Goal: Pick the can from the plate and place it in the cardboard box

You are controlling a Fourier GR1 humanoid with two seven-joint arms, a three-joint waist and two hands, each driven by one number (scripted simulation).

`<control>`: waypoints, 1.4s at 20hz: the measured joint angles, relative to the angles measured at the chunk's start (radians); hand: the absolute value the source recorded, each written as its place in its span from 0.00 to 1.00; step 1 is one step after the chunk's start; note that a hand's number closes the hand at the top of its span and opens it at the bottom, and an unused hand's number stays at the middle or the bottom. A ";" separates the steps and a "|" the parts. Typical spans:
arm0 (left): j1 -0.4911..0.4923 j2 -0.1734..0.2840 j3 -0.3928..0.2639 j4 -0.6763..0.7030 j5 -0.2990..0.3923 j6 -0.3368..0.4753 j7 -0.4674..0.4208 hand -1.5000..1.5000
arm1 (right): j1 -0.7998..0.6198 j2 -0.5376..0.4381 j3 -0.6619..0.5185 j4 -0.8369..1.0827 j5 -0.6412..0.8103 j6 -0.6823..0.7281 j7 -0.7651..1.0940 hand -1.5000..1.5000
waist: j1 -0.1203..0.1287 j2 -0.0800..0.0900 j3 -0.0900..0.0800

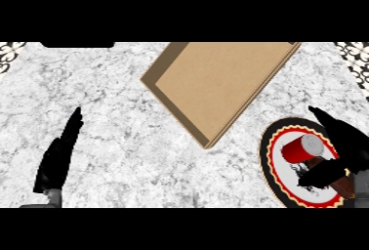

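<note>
The right hand point(344, 146) is reaching around the red can point(300, 149) on the plate point(272, 161). The left hand point(59, 156) is resting with straight fingers, away from the cardboard box point(220, 83)

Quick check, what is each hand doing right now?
Left hand: open, straight fingers, resting over the counter at the view's left, holding nothing.
Right hand: at the can on the plate; grasp cannot be told.

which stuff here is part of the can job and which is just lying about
Part of the job:
- can, lying on the plate
- plate
- box
- right hand, over the plate by the can

Not in it:
- left hand, open, at the left edge
- counter; a black object lies on it at the far left
</note>
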 measured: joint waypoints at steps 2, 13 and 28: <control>-0.005 0.003 0.011 -0.011 0.002 -0.015 0.011 0.50 | 0.021 0.016 0.002 0.005 0.028 -0.004 -0.019 0.00 | 0.000 0.000 0.000; -0.009 -0.022 0.052 -0.006 -0.026 -0.050 0.016 0.50 | 0.039 0.113 -0.006 0.040 0.119 0.038 -0.060 1.00 | 0.000 0.000 0.000; -0.008 -0.039 0.043 -0.043 -0.045 -0.088 0.016 0.50 | -0.106 0.002 0.049 0.099 0.356 -0.037 -0.333 1.00 | 0.056 0.012 -0.001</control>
